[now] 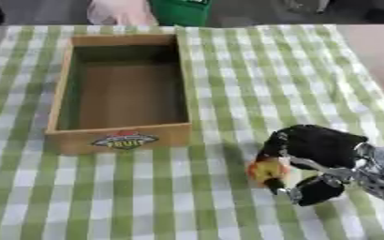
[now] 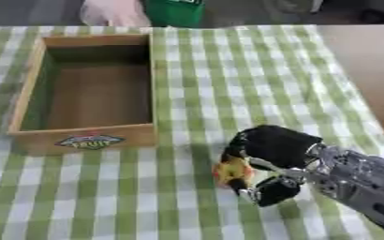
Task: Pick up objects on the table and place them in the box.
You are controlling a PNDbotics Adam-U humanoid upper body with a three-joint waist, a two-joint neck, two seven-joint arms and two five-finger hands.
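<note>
R hand [image 2: 273, 159] was curled round a small object [image 1: 266, 170] w/ fingers and thumb pinching it from both sides, prob. to get it off the cloth [image 1: 253, 84] for carrying. Object sat at the fingertips, just left of the palm: roundish, yellow-orange w/ red patch. Box [image 1: 117, 136], empty, lay up-left of hand, well apart.

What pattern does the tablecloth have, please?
Green and white checks on the tablecloth, clearest in the left eye view.
</note>
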